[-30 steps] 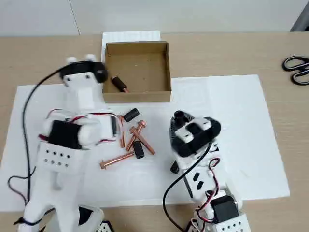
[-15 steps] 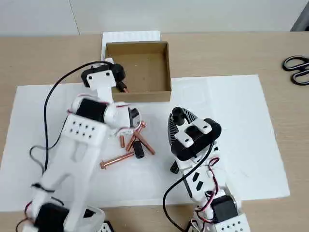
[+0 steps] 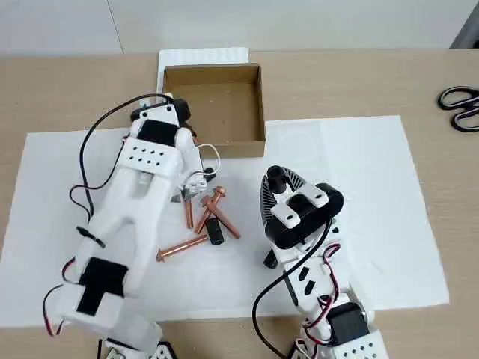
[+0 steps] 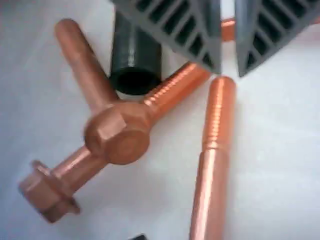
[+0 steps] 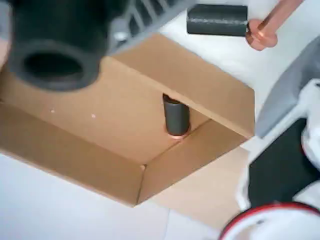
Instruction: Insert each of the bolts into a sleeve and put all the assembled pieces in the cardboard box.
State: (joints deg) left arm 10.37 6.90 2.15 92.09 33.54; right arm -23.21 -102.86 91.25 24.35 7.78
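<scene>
Wooden table (image 3: 75, 82), white paper sheet (image 3: 359, 194) spread over it; clock readings are taken from the middle of the high view. Cardboard box (image 3: 239, 148) sits at 12 o'clock, open side up, with one assembled piece (image 5: 175, 117) on its floor near a wall, copper showing at one end of the black sleeve. Scissors (image 3: 460, 105) lie between 2 and 3 o'clock, off the sheet and well apart from the work. My left gripper (image 4: 229, 57) hangs at 9 o'clock, near the centre, low over the copper bolts (image 3: 213, 211). Its fingers (image 4: 190, 25) stand a narrow gap apart and grip nothing. Whether the fingertips touch a bolt, I cannot tell. Three of the bolts lie together at 7 o'clock: two cross near their heads, and the third lies straight just beside them. Loose sleeve (image 3: 215, 232) lies between the two crossing shafts, open mouth toward my left wrist camera. Single bolt (image 3: 182, 247) lies apart from that heap, at its 8 o'clock. Second sleeve (image 5: 217, 20) lies near the box's front wall, touching a bolt head. My right gripper (image 3: 278, 187) sits at 3 o'clock, near the centre, up off the sheet. It is closed on a held sleeve (image 5: 54, 47), whose open end faces my right wrist camera.
</scene>
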